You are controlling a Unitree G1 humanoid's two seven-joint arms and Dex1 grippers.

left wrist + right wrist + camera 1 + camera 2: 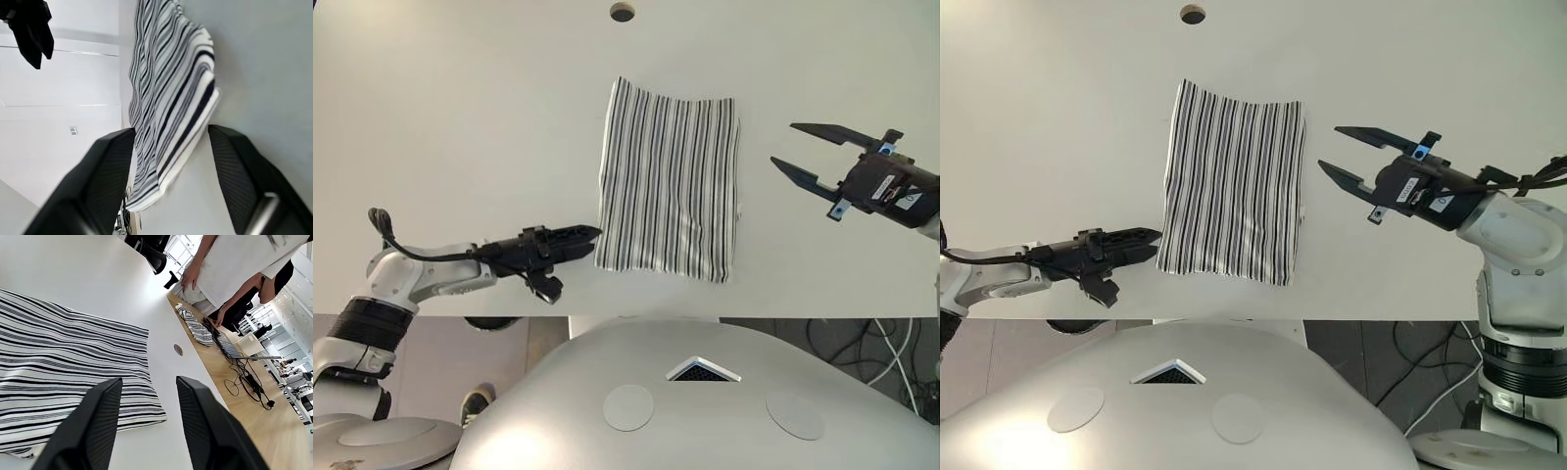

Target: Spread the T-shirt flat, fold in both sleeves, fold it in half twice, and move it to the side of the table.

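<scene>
The black-and-white striped T-shirt [670,178] lies folded into a compact rectangle in the middle of the white table [460,117]. My left gripper [595,232] sits low at the shirt's near left corner. In the left wrist view it stands open [170,131], with the shirt's edge [171,98] between its fingers [107,176]. My right gripper [783,145] hovers open just right of the shirt's right edge, holding nothing. The right wrist view looks over the folded shirt [63,352] between the open fingers [98,416].
A round cable hole [623,12] lies in the table beyond the shirt. The table's front edge [754,315] runs close below the shirt. A wooden desk [234,377] behind holds another striped garment [195,328] and cables, with people standing by.
</scene>
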